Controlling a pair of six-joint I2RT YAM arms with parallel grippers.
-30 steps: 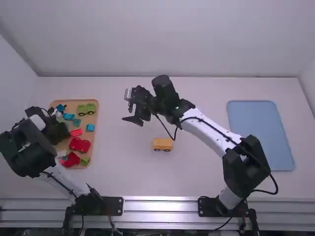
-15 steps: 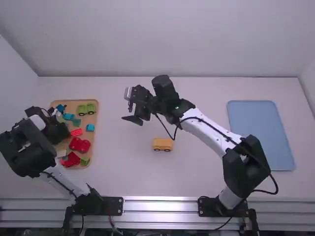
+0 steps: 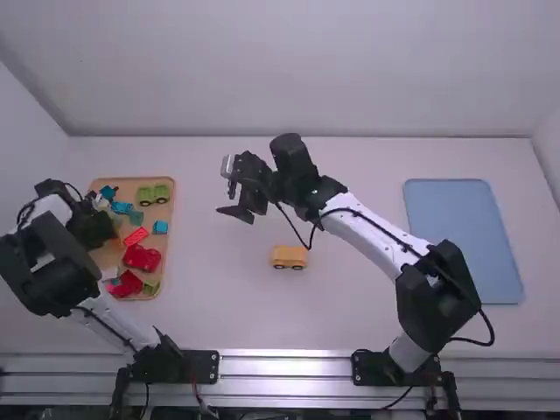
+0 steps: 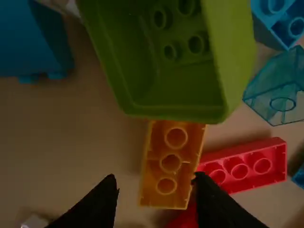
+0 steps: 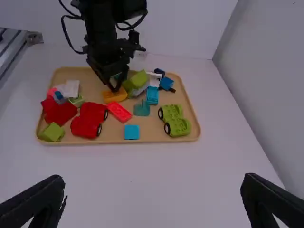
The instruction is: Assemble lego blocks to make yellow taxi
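Note:
My left gripper (image 3: 98, 231) is low over the left part of the wooden tray (image 3: 166, 262). In the left wrist view, its fingers stand open, the left gripper (image 4: 154, 189) having a yellow-orange brick (image 4: 167, 164) between and beyond its tips, with a gap on the left side. That brick (image 5: 115, 95) lies hollow side up, touching a red brick (image 4: 247, 166), partly under a green block (image 4: 161, 71). A yellow wheeled base (image 3: 289, 255) stands on the table. My right gripper (image 3: 229, 189) is over mid-table; in the right wrist view the right gripper (image 5: 154, 187) is open and holds nothing.
Around the brick in the tray are red car parts (image 5: 85, 124), a green wheeled piece (image 5: 175, 120), a blue brick (image 5: 131, 132) and a clear teal piece (image 4: 280, 92). A blue tray (image 3: 464, 241) lies at the table's right.
My left gripper has shifted a little toward the back left of the tray. The red brick near it has turned slightly. The right arm and the yellow wheeled base have stayed put.

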